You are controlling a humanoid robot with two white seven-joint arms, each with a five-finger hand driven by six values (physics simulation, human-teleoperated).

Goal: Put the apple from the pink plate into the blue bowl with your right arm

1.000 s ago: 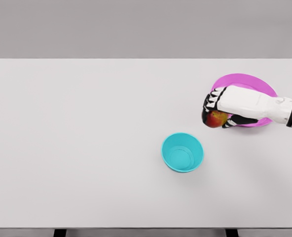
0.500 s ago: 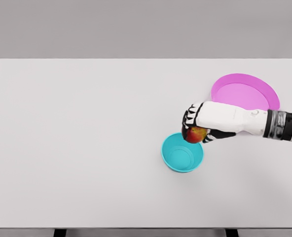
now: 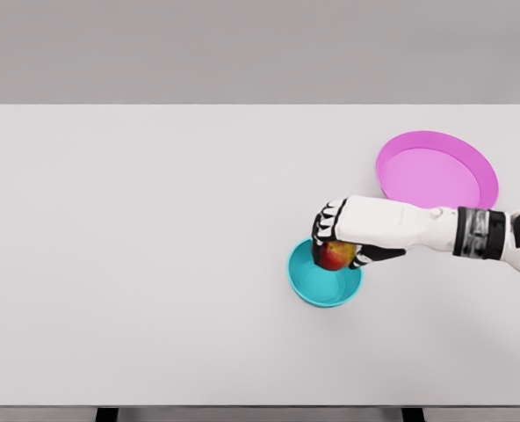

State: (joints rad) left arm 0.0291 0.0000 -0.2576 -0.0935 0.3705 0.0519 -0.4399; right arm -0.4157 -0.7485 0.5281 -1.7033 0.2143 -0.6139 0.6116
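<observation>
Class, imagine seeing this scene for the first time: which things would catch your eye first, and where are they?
First, the white right hand reaching in from the right, gripping a round red-yellow apple over the small blue bowl right of the white table's centre. Next, the round pink plate, empty, near the table's far right edge.

a wide white table (image 3: 155,264) fills the view — behind it a plain grey wall (image 3: 242,48).
</observation>
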